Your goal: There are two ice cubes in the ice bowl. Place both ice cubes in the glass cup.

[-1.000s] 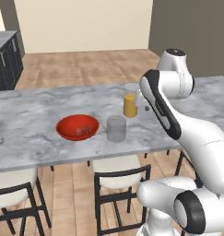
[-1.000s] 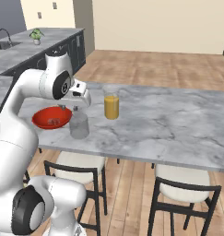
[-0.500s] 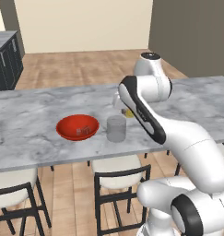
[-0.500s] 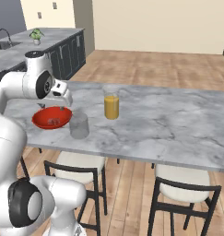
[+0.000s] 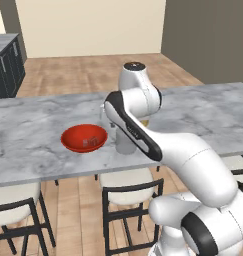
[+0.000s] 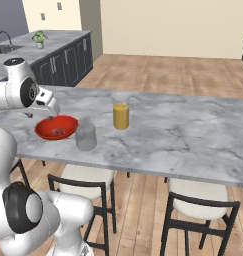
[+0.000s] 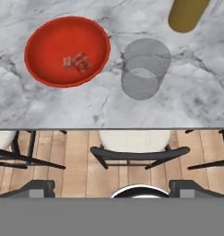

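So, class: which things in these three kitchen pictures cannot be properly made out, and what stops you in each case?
- Glass cup, left base view: mostly hidden behind the arm.
- Yellow-orange cup, hand view: cut off by the top edge.
- Ice cubes, right base view: too small to count inside the ice bowl.
- Gripper, right base view: fingertips too small to separate against the bowl.
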Controlling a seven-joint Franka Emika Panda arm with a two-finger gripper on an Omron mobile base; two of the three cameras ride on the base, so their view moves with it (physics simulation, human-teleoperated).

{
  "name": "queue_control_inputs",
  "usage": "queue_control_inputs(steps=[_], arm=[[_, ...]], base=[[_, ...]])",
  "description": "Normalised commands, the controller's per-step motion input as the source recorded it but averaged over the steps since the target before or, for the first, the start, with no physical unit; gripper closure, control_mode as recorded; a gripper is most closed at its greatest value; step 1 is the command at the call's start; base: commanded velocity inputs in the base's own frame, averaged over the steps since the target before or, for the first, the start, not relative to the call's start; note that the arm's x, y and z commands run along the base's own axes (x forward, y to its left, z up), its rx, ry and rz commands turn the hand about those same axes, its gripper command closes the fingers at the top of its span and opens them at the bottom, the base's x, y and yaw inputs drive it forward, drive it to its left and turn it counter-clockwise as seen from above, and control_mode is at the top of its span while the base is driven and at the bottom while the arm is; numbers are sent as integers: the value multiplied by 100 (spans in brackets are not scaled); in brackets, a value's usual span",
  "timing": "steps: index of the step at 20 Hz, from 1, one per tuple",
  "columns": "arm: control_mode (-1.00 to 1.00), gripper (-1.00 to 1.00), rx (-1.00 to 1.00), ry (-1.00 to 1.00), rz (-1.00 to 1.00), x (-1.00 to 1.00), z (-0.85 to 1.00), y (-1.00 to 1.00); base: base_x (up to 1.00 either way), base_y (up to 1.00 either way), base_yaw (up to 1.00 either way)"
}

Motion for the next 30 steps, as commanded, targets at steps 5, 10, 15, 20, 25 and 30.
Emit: queue_control_inputs(steps=[5, 10, 15, 20, 25, 30], arm=[[-100, -100, -3, 4, 0, 5, -10, 19], [-100, -100, 0, 0, 0, 17, -19, 18], [-100, -100, -2, 2, 0, 37, -16, 0], [-100, -100, -3, 3, 0, 31, -25, 0], [-100, -100, 0, 0, 0, 28, -19, 27], [-100, -100, 0, 0, 0, 31, -14, 25]], base=[[0, 0, 0], [0, 0, 0], [0, 0, 0], [0, 0, 0], [0, 0, 0], [0, 0, 0]])
